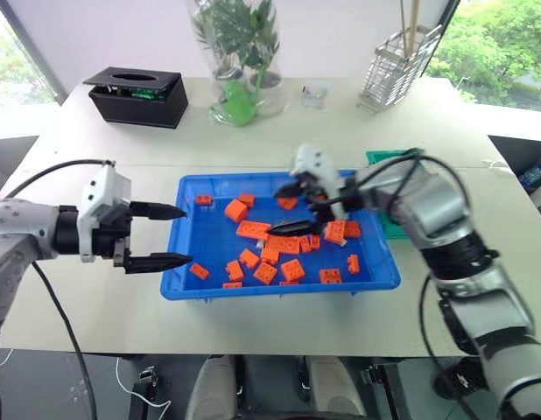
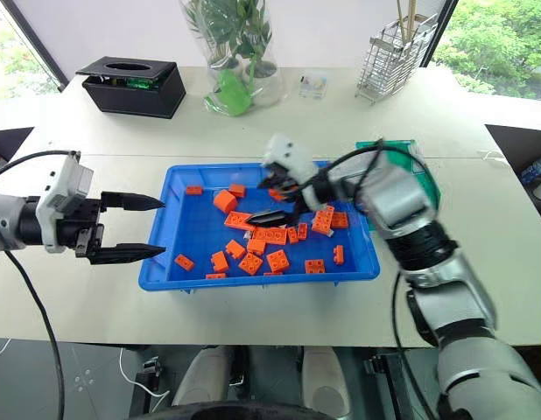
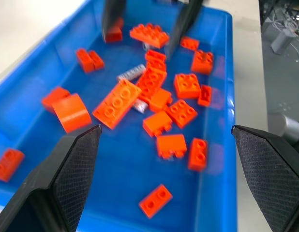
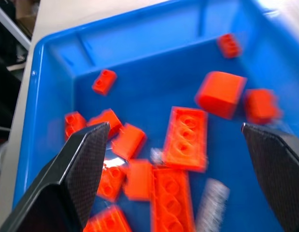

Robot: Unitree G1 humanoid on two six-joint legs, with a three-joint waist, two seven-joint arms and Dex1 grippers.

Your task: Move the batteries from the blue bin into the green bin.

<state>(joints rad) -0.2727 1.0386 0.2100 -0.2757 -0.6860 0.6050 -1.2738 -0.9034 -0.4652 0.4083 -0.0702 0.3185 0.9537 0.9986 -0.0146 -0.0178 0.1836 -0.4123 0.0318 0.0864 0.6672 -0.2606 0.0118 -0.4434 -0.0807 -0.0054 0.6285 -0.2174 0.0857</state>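
Two pincers gape wide, empty. Left pincer (image 1: 165, 236) at blue bin's (image 1: 200, 284) left rim, over table (image 1: 95, 324). Right pincer (image 1: 297, 210) above bin middle, over orange bricks (image 1: 279, 258). Batteries (image 3: 131, 72) lie among bricks inside blue bin. Green bin (image 1: 389, 157) just beyond blue bin's far right corner.

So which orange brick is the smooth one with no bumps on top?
The chunky orange brick in the blue bin, beside the long flat studded brick. Its top is smooth and curved, while the other bricks show round studs.
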